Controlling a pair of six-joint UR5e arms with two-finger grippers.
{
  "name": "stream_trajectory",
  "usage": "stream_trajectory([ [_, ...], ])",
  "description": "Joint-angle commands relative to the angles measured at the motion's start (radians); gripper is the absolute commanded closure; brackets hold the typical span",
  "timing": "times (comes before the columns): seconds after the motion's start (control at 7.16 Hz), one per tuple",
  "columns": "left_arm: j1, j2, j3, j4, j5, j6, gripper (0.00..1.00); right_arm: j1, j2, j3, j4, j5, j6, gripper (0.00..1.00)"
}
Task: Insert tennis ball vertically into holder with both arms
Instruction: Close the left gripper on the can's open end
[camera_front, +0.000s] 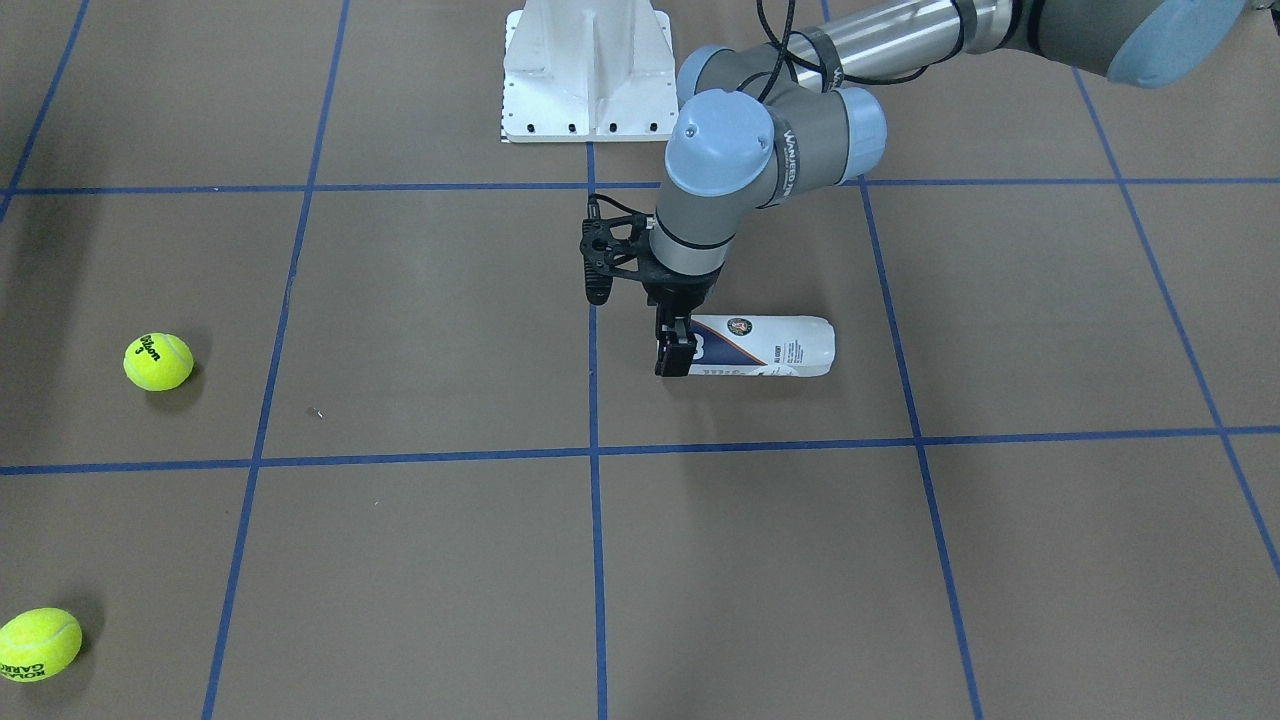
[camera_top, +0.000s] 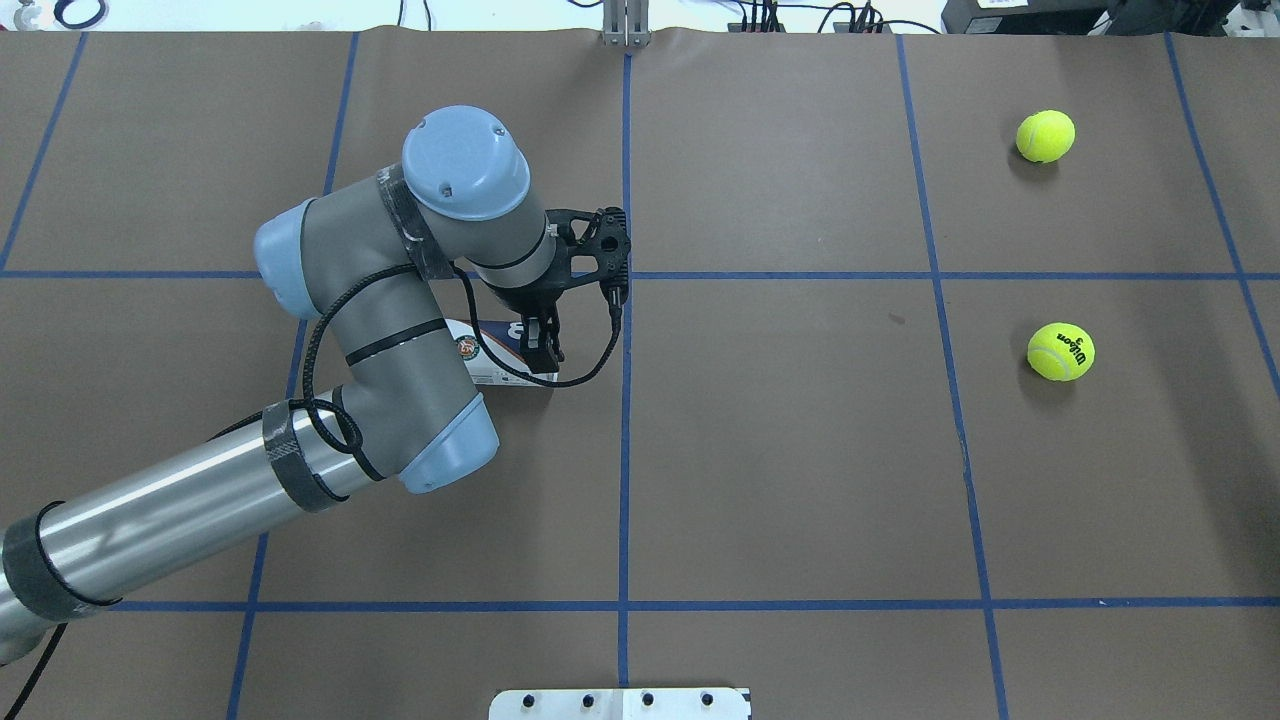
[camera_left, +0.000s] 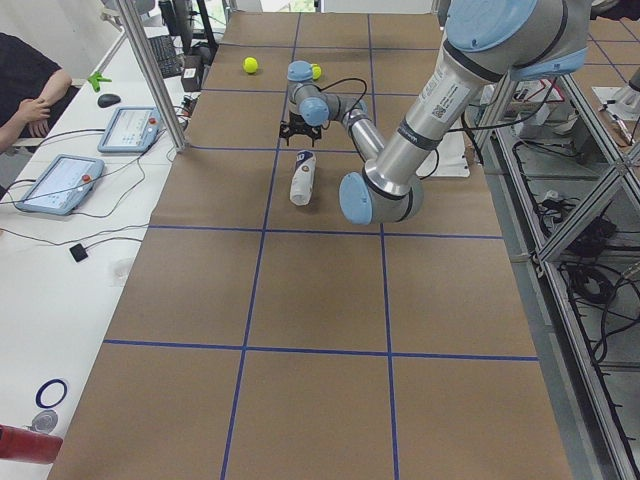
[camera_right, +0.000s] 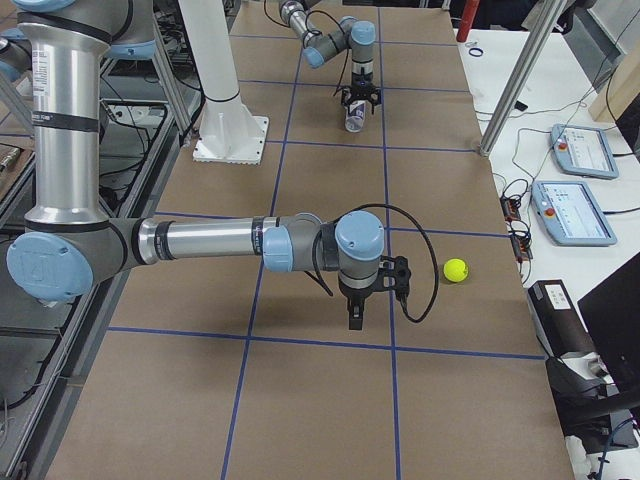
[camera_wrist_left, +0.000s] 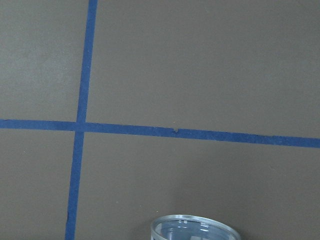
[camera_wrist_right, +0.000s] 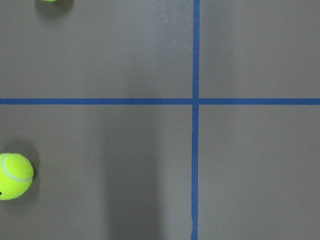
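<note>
Holder (camera_front: 765, 347) lies on its side on the table (camera_front: 420, 330), in the grid square just to the robot's left of the ctr tape line. Its long axis runs across the table, label facing up.

Left gripper (camera_front: 676, 345) comes straight down on the holder end nearest the ctr line. Its fingers (camera_front: 675, 360) stand on either side of that end, one toward the operators and one toward the robot. They're spread roughly to the can's width, but aren't squeezing it. The left wrist cam gets only the clear round rim of the holder at its bottom edge, w/ a tape crossing beyond. Left arm (camera_top: 400, 330) bends over the holder and hides most of it from overhead.

Two tennis balls sit on the robot's right side, well apart from the holder. The Wilson ball (camera_front: 158, 361) is in the middle row of squares. The second ball (camera_front: 38, 644) is farther out toward the operators, logo partly showing.

Right arm (camera_right: 200, 240) reaches out low over the table. Right gripper (camera_right: 353, 318) points down, off the paper, near a tape line. It's seen only from the side cam, so its jaw width can't be told. The right wrist cam looks down on a tape crossing, w/ one ball at its left edge and a sliver of another at the top.

White pedestal base (camera_front: 587, 70) is bolted at the robot end.
</note>
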Motion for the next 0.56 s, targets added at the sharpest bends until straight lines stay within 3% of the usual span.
stream_trajectory([
  [0.0, 0.008, -0.004, 0.017, 0.002, 0.019, 0.024, 0.0, 0.0, 0.001, -0.007, 0.0, 0.0, 0.0, 0.01],
  [0.42, 0.008, -0.001, 0.032, 0.003, 0.021, 0.044, 0.0, 0.0, 0.001, -0.018, 0.0, 0.0, -0.002, 0.01],
])
